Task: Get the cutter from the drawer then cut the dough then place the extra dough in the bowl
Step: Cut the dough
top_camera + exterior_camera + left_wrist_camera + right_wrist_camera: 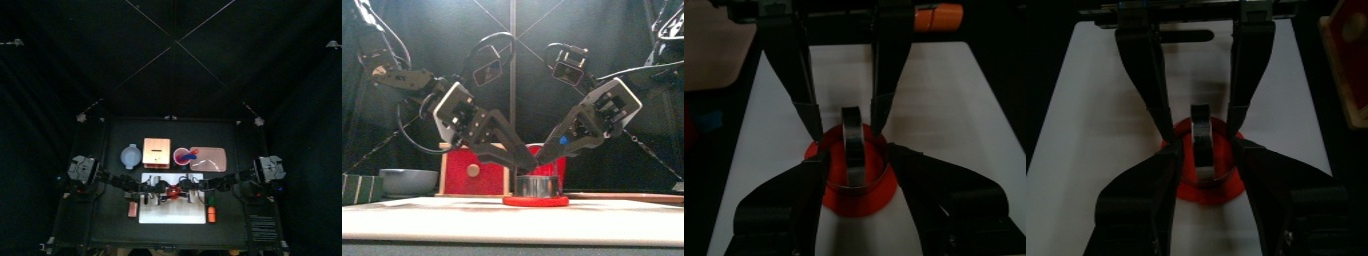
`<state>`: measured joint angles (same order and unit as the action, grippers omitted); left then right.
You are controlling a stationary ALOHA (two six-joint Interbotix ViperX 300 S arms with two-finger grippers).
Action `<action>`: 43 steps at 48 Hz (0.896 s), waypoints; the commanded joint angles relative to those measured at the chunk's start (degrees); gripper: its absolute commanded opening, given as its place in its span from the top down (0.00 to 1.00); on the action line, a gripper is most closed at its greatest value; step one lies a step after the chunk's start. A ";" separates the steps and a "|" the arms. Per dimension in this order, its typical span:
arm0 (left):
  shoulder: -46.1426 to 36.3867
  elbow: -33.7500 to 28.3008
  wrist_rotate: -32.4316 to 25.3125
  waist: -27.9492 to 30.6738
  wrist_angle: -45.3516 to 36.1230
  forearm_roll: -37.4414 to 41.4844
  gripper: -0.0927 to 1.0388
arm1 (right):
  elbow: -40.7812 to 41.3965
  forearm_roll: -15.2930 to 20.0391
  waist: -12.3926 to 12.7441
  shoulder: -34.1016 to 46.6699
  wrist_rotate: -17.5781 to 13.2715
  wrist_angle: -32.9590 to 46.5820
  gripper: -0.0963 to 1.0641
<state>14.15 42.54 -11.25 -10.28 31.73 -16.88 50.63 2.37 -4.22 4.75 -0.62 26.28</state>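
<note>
Presently catalogued, one moment at the counter [134, 132]:

- Cutter [540, 186]: round metal ring, standing upright on the dough, its flat metal strap handle rising across the top. It is on the white cutting board [174, 222], near the middle of the counter's front edge.
- Dough [536, 201]: flat red disc lying under the cutter. A narrow margin shows all round the ring's foot. Whether the ring has gone through cannot be told.
- Left tool [520, 163]: comes down from the counter's left side. Its jaws are spread apart either side of the strap handle, with the tips at the cutter's top rim. It grips nothing.
- Right tool [560, 155]: mirrors the left from the right side. Its jaws are likewise parted across the handle at the rim, and it holds nothing.
- Governing relation: the cutter lies directly beneath and between both tools, with its axis vertical. Neither arm is the nearer. A straight downward press looks to be the step in hand, and uneven force from one side could tilt the ring.
- Bowl [406, 180]: blue-grey, toward the back-left corner, well apart from the board. By position the left arm is the nearer one for carrying the extra dough.
- Wooden box [476, 172]: red drawer front, behind the board and just beside the bowl.
- Pink tray [218, 160]: toward the back right.
</note>
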 commanded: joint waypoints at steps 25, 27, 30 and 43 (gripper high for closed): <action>-4.04 5.98 0.00 0.18 1.41 0.00 0.25 | -7.82 0.53 0.18 -5.27 -0.53 -21.88 0.23; -3.60 5.89 0.00 0.18 1.67 0.00 0.29 | -8.70 0.44 0.18 -5.27 -0.53 -23.91 0.22; -2.99 5.71 -0.09 0.35 1.85 0.09 0.34 | -9.84 0.18 0.18 -5.27 -0.53 -26.02 0.22; 0.26 4.13 -0.18 1.05 1.93 0.09 0.39 | -12.39 -0.18 0.18 -4.92 -0.53 -29.97 0.23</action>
<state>14.41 48.08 -11.34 -9.67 33.05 -16.88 39.81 2.29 -4.22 1.49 -1.14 -3.16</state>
